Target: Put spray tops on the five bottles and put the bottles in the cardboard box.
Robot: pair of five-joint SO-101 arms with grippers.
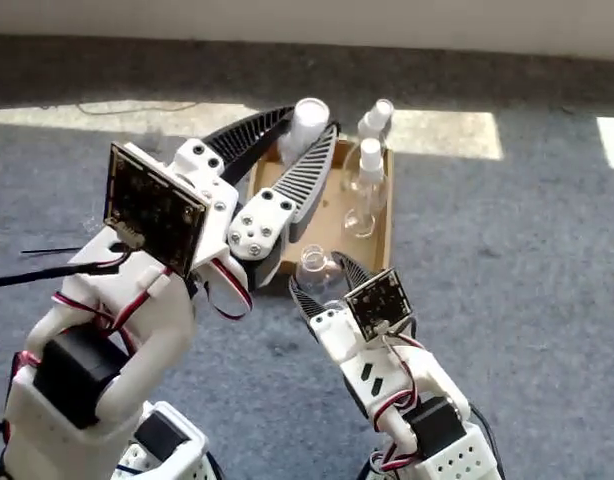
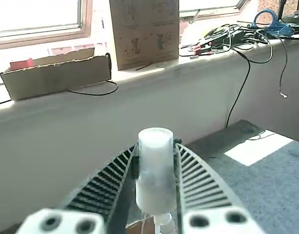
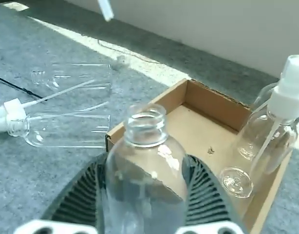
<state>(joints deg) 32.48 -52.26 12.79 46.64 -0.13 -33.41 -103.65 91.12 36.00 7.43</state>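
Note:
My left gripper (image 1: 307,122) is raised over the far end of the cardboard box (image 1: 322,228) and is shut on a white spray top (image 1: 308,117). The left wrist view has the same white spray top (image 2: 154,163) clamped between the fingers, its thin tube hanging below. My right gripper (image 1: 315,270) sits at the box's near edge, shut on a clear open-necked bottle (image 3: 143,168). Two capped bottles (image 1: 369,165) stand in the box, near its right wall. Two uncapped bottles (image 3: 66,105) lie on the carpet beside the box (image 3: 198,119).
Loose spray tops (image 3: 6,114) lie on the grey carpet by the two lying bottles. A black cable (image 1: 47,268) trails left of the left arm. Sunlit strips cross the carpet behind the box.

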